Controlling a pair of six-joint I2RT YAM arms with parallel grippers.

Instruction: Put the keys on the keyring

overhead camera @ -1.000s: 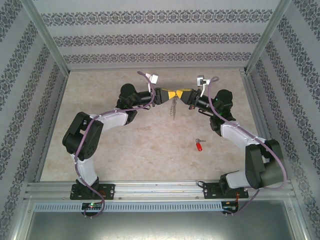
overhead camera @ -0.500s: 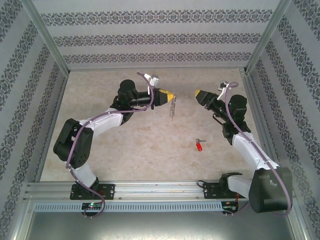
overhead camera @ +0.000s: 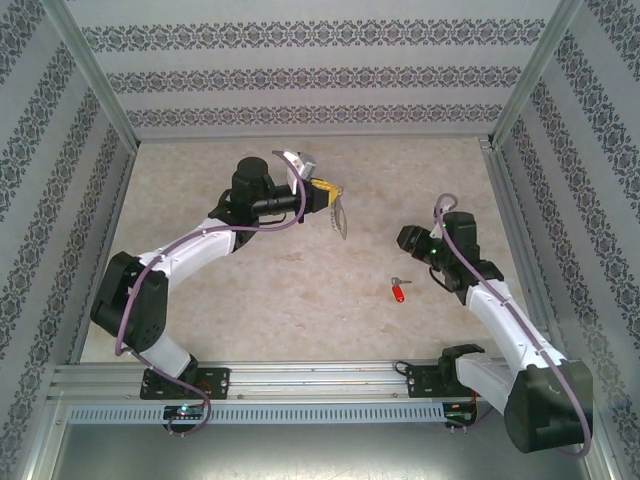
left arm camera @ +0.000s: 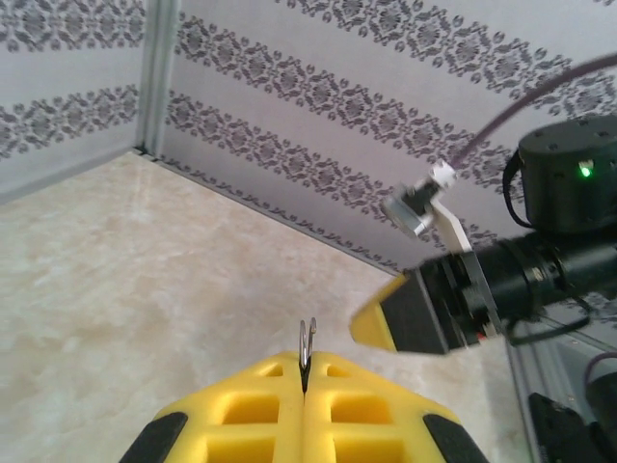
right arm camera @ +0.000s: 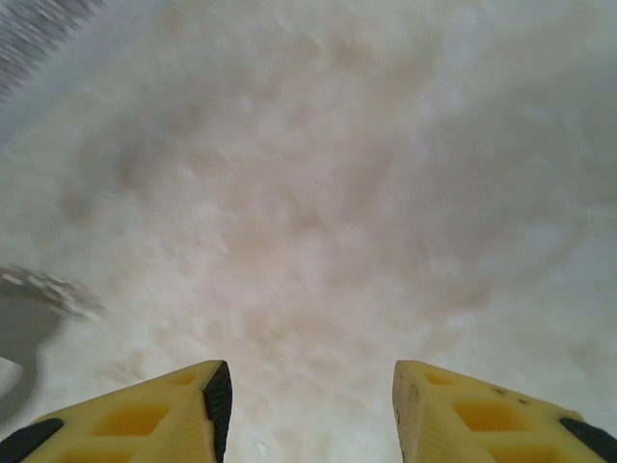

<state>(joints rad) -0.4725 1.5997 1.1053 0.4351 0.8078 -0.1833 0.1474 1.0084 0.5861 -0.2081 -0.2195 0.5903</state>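
Holding the keyring (overhead camera: 340,217) clamped in my left gripper (overhead camera: 326,195), raised over the far middle of the worktop (overhead camera: 270,300); the loop hangs below the yellow tips. In the left wrist view the fingers (left arm camera: 251,405) are pressed together and thin wire pokes up from the seam. My right gripper (overhead camera: 404,238) is released, fingers apart with nothing between, well right of the keyring. The red-headed key (overhead camera: 399,291) lies flat on the worktop, near that gripper, untouched.
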